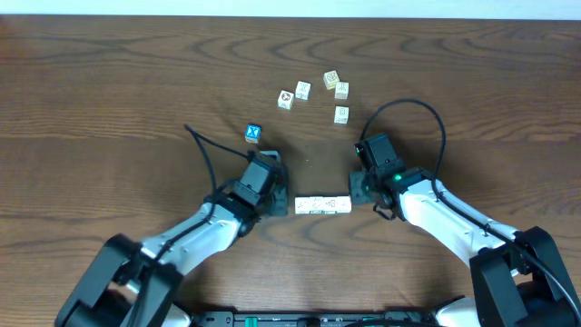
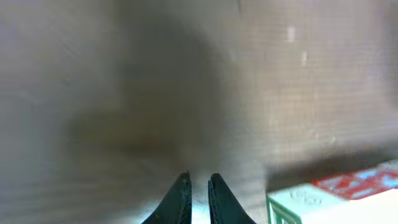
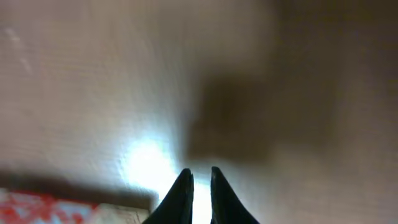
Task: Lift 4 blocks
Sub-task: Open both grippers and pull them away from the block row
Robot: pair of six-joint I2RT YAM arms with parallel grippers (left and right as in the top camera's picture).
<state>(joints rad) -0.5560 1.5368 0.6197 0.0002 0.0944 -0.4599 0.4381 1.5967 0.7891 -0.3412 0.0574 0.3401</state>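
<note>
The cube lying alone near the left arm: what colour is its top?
The cube is blue with a white mark, clearest in the overhead view.

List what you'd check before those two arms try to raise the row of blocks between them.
1. Row of blocks lies straight, end to end: ok.
2. Left gripper sits at the row's left end: ok; whether it touches, cannot tell.
3. Right gripper sits at the row's right end: ok; whether it touches, cannot tell.
4. Both grippers' fingers close together, nothing between them: ok.
5. Row holds four blocks: ok.
6. Blue cube and loose cubes lie apart from the row: ok.
</note>
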